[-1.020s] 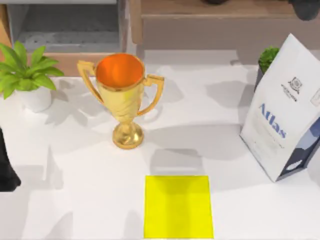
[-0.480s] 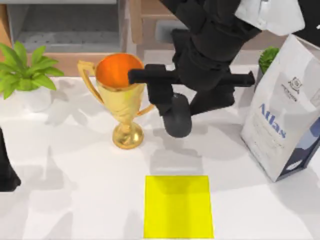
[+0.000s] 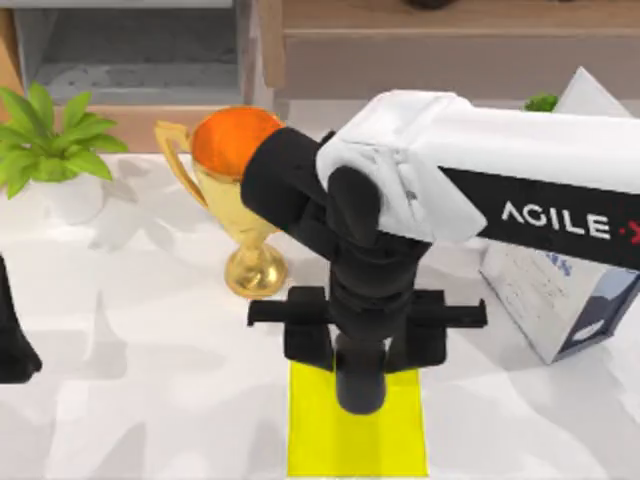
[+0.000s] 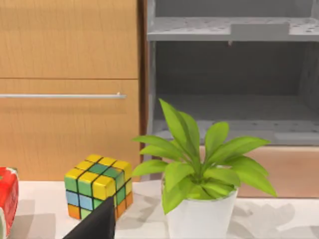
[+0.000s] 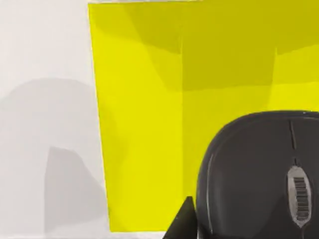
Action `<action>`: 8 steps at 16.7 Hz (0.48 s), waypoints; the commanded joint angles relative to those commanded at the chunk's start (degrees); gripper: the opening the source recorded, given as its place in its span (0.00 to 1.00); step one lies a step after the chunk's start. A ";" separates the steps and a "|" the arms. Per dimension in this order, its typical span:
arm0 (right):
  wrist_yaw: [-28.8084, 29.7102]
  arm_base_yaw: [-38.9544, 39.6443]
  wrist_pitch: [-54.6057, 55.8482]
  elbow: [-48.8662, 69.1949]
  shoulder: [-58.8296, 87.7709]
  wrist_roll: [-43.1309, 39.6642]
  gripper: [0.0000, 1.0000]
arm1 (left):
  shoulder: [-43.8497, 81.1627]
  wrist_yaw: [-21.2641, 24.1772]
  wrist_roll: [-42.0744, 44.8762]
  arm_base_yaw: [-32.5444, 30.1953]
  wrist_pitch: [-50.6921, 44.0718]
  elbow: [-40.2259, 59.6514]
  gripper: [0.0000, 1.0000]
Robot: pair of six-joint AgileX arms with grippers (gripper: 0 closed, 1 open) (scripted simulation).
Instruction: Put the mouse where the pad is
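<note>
A dark grey mouse (image 3: 360, 385) hangs over the far half of the yellow pad (image 3: 355, 445), with my right gripper (image 3: 362, 350) shut on it from above. The right wrist view looks straight down. There the mouse (image 5: 264, 174) overlaps the pad (image 5: 144, 114), and one dark fingertip (image 5: 184, 221) shows beside the mouse. I cannot tell whether the mouse touches the pad. The right arm reaches in from the table's right side. My left gripper (image 3: 12, 345) stays parked at the left edge.
A gold trophy (image 3: 235, 190) stands just behind and left of the pad. A white bag (image 3: 560, 300) stands to the right, and a potted plant (image 3: 50, 150) at the far left. The left wrist view shows the plant (image 4: 199, 174) and a coloured cube (image 4: 99, 184) before wooden cabinets.
The right arm has carried the mouse from beside the trophy forward to above the pad. Before that the arm was out of the view. The left arm has not moved.
</note>
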 joint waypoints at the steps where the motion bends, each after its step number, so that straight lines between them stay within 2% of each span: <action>1: 0.14 0.00 0.12 -0.17 0.09 0.11 0.00 | 0.00 0.00 0.00 0.00 0.00 0.00 1.00; 8: 0.00 -0.25 0.85 -0.78 0.12 0.09 0.00 | 0.00 0.00 0.00 0.00 0.00 0.00 1.00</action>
